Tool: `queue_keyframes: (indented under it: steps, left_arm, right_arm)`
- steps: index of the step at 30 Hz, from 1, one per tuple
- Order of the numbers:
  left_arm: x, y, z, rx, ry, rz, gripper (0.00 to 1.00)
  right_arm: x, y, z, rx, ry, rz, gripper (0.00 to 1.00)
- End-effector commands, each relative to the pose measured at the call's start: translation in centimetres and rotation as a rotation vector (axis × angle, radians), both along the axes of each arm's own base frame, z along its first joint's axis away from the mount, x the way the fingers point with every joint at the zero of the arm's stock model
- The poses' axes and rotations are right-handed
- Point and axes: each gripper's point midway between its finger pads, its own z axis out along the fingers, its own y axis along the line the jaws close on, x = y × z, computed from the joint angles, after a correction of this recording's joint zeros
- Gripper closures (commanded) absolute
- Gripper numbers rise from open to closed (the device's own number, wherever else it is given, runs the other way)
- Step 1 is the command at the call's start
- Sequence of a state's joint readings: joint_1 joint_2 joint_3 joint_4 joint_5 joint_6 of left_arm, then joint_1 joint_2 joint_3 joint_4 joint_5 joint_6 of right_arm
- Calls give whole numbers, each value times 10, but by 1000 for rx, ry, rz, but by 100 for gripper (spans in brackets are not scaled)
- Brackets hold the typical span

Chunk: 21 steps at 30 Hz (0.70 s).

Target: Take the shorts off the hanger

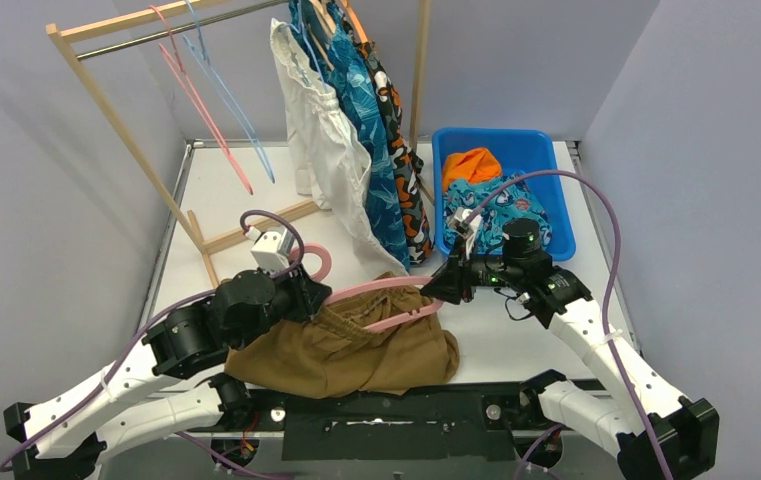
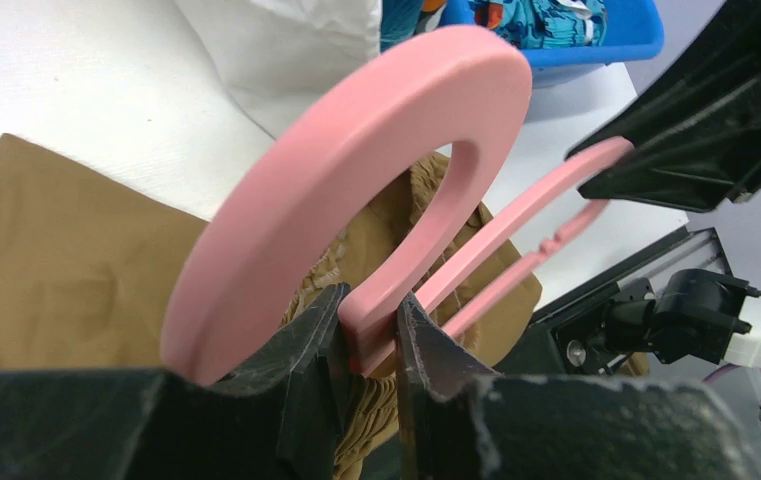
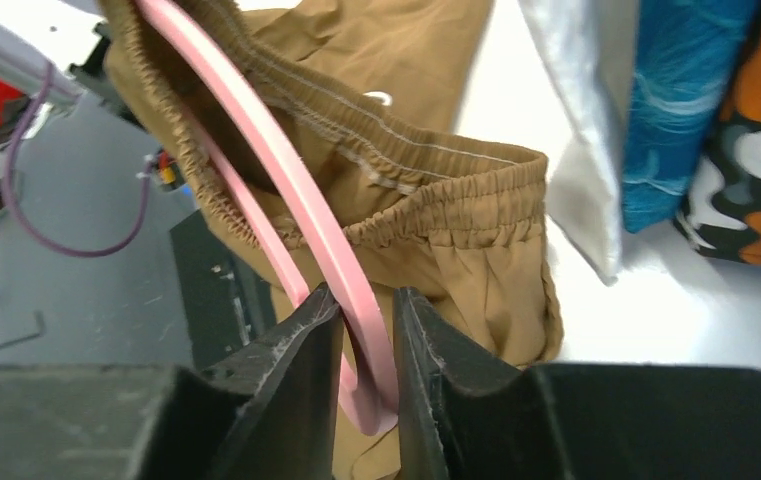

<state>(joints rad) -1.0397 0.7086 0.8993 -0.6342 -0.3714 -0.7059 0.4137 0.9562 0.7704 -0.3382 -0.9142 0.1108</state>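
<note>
Two robot arms hold a pink hanger [image 1: 386, 287] across a white surface [image 1: 486, 345] enclosed by plain grey walls [image 1: 36, 150]. The left gripper [image 1: 308, 290] is clamped on the hanger just below its hook, and the right gripper [image 1: 446, 285] is closed on its far end. The brown shorts [image 1: 341, 355] lie crumpled at 6 o'clock, near the arms' bases, their elastic waistband still looped around the hanger's bars. At 11 o'clock stands a wooden rack [image 1: 126, 130] carrying an empty pink hanger [image 1: 196, 100] and an empty blue hanger [image 1: 231, 100]. At 12 o'clock, white shorts [image 1: 321, 130], blue patterned shorts [image 1: 371, 120] and camouflage shorts [image 1: 396, 130] hang together. A blue bin [image 1: 501, 133] at 2 o'clock holds orange shorts [image 1: 471, 165] and teal shorts [image 1: 501, 215].
</note>
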Motion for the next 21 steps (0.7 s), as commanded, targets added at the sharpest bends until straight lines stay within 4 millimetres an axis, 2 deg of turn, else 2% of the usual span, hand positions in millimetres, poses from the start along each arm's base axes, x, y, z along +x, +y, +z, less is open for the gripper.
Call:
queue_keyframes:
  steps: [1, 3, 6, 8, 13, 17, 21]
  left_arm:
    - [1, 6, 21, -78, -46, 32, 100]
    - [2, 10, 20, -80, -48, 46, 98]
    - [3, 17, 14, -63, -44, 74, 83]
    - [4, 22, 6, -40, -32, 96, 71]
    - [4, 32, -12, -5, -8, 141, 53]
    - [3, 35, -19, -17, -5, 154, 44]
    - [4, 42, -28, -16, 3, 190, 41]
  right_arm:
    - [-9, 10, 39, 99, -97, 110, 83]
    - [-11, 10, 41, 105, -92, 122, 92]
    - [-3, 6, 39, 81, -97, 72, 100]
    - [0, 3, 39, 77, -97, 49, 100]
    - [-7, 3, 42, 95, -89, 63, 100]
    - [-8, 0, 45, 90, -92, 49, 100]
    - [-8, -2, 56, 100, -104, 38, 100]
